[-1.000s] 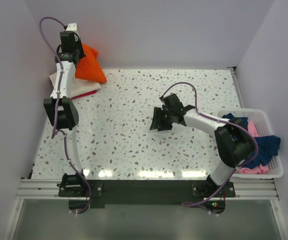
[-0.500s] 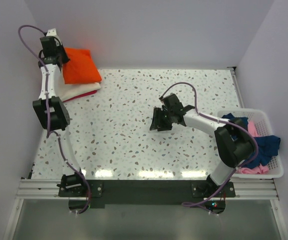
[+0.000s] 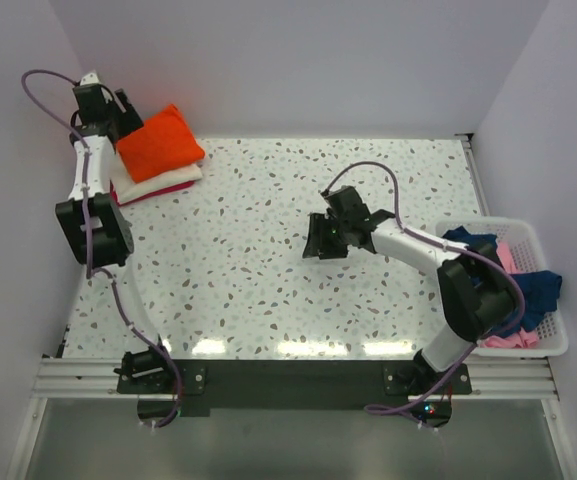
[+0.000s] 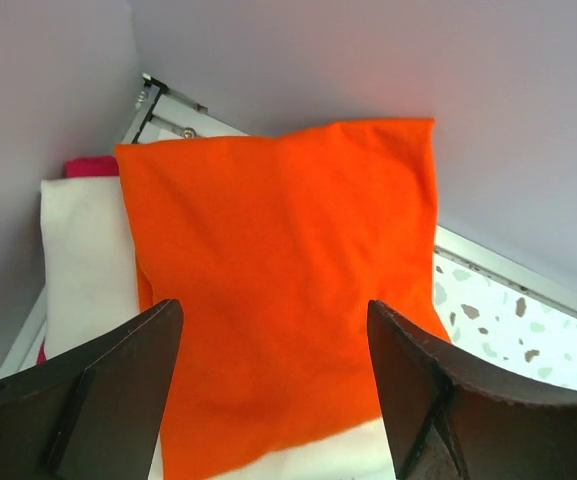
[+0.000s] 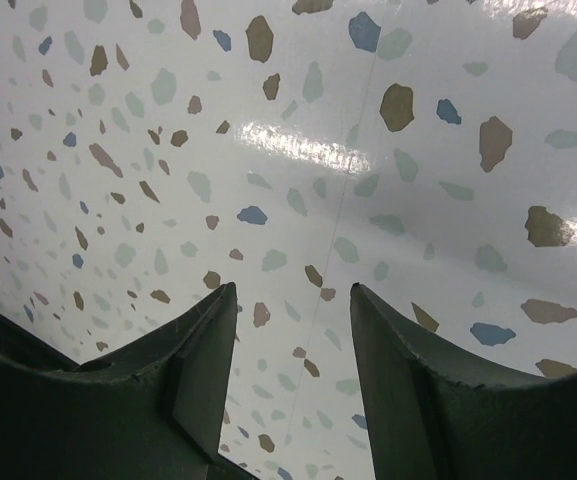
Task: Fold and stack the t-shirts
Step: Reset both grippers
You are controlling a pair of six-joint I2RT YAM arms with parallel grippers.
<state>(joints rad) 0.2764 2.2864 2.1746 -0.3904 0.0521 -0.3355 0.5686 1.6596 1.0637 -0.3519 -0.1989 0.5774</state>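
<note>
left claw [image 4: 273,312]: standing wide open, gripping nothing, hovering just above the orange t-shirt [image 4: 280,235] (no contact that I can see)
right claw [image 5: 293,295]: jaws parted, holding nothing, hanging low over the bare worktop [image 3: 258,290] near mid-table
stack: orange t-shirt is lying folded on top of the cream t-shirt [image 4: 83,260], with the magenta t-shirt [image 4: 90,165] peeking out underneath, in the far-left corner by the wall
step: placing of the orange one is looking done; three are sitting in the pile
next: probably fetching from the basket [image 3: 540,349]; right arm is sitting nearer, needs to swing right, pinch one garment only and drag it out flat for folding
basket contents: navy t-shirt [image 3: 540,285] and pale pink t-shirt [image 3: 506,256], bunched and unfolded, navy spilling over the rim
</note>
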